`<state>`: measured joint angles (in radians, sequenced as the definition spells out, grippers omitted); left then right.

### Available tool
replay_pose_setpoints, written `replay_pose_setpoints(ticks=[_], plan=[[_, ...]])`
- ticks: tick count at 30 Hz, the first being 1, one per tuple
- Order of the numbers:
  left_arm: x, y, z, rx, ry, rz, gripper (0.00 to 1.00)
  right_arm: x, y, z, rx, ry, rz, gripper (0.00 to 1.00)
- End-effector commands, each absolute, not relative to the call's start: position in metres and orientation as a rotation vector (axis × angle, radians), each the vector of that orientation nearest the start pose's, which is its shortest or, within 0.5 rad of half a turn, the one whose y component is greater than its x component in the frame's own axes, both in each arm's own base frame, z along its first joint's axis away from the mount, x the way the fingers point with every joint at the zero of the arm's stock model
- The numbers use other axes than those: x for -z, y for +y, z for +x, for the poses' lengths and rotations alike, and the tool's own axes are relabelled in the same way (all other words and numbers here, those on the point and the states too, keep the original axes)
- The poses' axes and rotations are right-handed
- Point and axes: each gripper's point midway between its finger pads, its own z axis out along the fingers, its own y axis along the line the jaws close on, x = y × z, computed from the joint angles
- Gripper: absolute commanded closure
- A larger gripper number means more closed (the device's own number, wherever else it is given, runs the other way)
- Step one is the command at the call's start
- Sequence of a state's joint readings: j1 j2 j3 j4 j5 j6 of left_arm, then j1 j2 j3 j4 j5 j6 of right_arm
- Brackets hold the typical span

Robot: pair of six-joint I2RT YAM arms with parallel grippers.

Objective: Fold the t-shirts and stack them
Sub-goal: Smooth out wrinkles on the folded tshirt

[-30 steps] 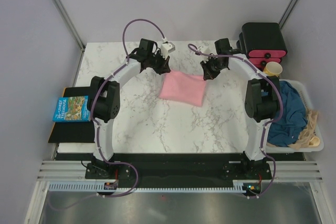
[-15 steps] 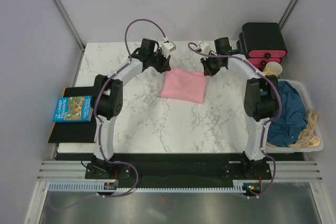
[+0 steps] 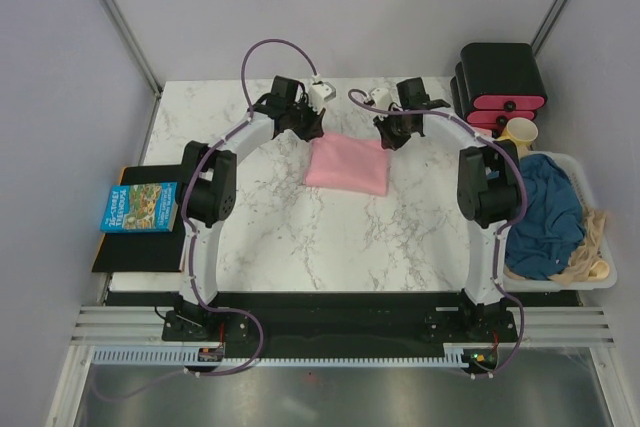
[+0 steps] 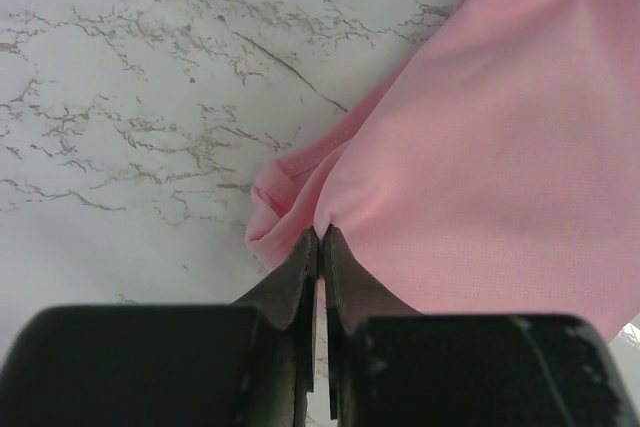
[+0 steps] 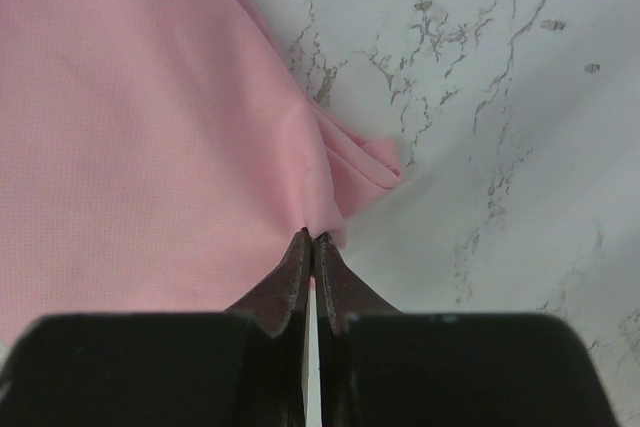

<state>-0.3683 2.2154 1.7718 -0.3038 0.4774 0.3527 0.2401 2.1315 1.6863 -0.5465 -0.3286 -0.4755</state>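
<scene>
A light pink t-shirt (image 3: 348,165) lies folded into a small rectangle at the back middle of the marble table (image 3: 300,237). My left gripper (image 3: 308,131) is at its far left corner, jaws pinched shut on a fold of the pink cloth (image 4: 500,147), fingertips (image 4: 320,234) together. At the far right corner my right gripper (image 3: 390,137) is shut on the pink cloth (image 5: 130,127) as well, tips (image 5: 311,238) together. A dark teal-blue t-shirt (image 3: 545,212) lies crumpled in the white bin (image 3: 603,279) on the right.
Black boxes with pink fronts (image 3: 500,77) stand at the back right, a yellow cup (image 3: 520,131) just in front of them. Beige material (image 3: 590,242) shares the bin. A blue book (image 3: 136,207) rests on a black mat (image 3: 135,252) off the table's left edge.
The right gripper has shifted a little to the left and both arms have edged toward the back. The pink t-shirt's far edge has drawn in slightly; both grips hold.
</scene>
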Motion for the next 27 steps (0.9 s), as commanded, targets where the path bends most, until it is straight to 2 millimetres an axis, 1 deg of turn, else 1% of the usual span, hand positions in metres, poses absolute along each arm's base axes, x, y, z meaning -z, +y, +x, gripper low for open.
replay_pose_setpoints(ticks=[1, 5, 6, 7, 8, 9, 10, 11, 12, 14, 15, 17, 18, 20, 21, 22, 23, 24, 25, 26, 27], plan=[[-0.091, -0.268, 0.521, 0.480, 1.991, 1.034, 0.93, -0.054, 0.171, 0.493, -0.306, 2.288, -0.999, 0.92], [-0.090, -0.266, 0.523, 0.462, 2.000, 1.021, 0.92, -0.053, 0.175, 0.492, -0.293, 2.287, -1.013, 0.87], [-0.089, -0.264, 0.524, 0.447, 2.005, 1.018, 0.91, -0.053, 0.175, 0.491, -0.290, 2.287, -1.014, 0.82], [-0.088, -0.265, 0.524, 0.437, 2.007, 1.020, 0.87, -0.054, 0.176, 0.491, -0.287, 2.285, -1.016, 0.76], [-0.087, -0.265, 0.524, 0.430, 2.012, 1.019, 0.76, -0.053, 0.176, 0.491, -0.283, 2.287, -1.017, 0.70], [-0.087, -0.263, 0.524, 0.414, 2.019, 1.019, 0.71, -0.055, 0.174, 0.491, -0.270, 2.285, -1.013, 0.59], [-0.085, -0.265, 0.523, 0.405, 2.020, 1.028, 0.61, -0.055, 0.175, 0.490, -0.269, 2.286, -1.015, 0.53], [-0.085, -0.264, 0.522, 0.396, 2.025, 1.031, 0.49, -0.055, 0.173, 0.490, -0.261, 2.286, -1.013, 0.48], [-0.083, -0.261, 0.523, 0.374, 2.033, 1.026, 0.45, -0.058, 0.172, 0.491, -0.244, 2.279, -1.006, 0.42], [-0.083, -0.259, 0.523, 0.357, 2.041, 1.024, 0.36, -0.061, 0.170, 0.491, -0.226, 2.276, -0.996, 0.39], [-0.083, -0.257, 0.524, 0.334, 2.050, 1.016, 0.36, -0.064, 0.169, 0.491, -0.215, 2.270, -0.992, 0.37], [-0.085, -0.253, 0.526, 0.304, 2.057, 0.998, 0.35, -0.068, 0.166, 0.492, -0.194, 2.265, -0.985, 0.36], [-0.086, -0.247, 0.528, 0.257, 2.072, 0.976, 0.34, -0.071, 0.165, 0.492, -0.185, 2.258, -0.978, 0.35], [-0.090, -0.242, 0.530, 0.215, 2.073, 0.956, 0.33, -0.076, 0.163, 0.492, -0.167, 2.254, -0.969, 0.34], [-0.089, -0.235, 0.531, 0.173, 2.084, 0.935, 0.32, -0.078, 0.162, 0.492, -0.159, 2.248, -0.963, 0.34], [-0.099, -0.232, 0.534, 0.151, 2.062, 0.917, 0.32, -0.079, 0.160, 0.492, -0.149, 2.248, -0.960, 0.34], [-0.102, -0.229, 0.535, 0.129, 2.055, 0.906, 0.31, -0.080, 0.160, 0.492, -0.146, 2.244, -0.960, 0.32], [-0.098, -0.224, 0.534, 0.100, 2.063, 0.897, 0.31, -0.082, 0.160, 0.490, -0.146, 2.239, -0.960, 0.32], [-0.108, -0.222, 0.537, 0.081, 2.036, 0.876, 0.31, -0.082, 0.159, 0.489, -0.144, 2.243, -0.959, 0.32], [-0.112, -0.219, 0.538, 0.063, 2.027, 0.866, 0.31, -0.084, 0.159, 0.490, -0.141, 2.237, -0.957, 0.32], [-0.111, -0.214, 0.538, 0.032, 2.031, 0.857, 0.30, -0.087, 0.158, 0.489, -0.137, 2.231, -0.956, 0.32]])
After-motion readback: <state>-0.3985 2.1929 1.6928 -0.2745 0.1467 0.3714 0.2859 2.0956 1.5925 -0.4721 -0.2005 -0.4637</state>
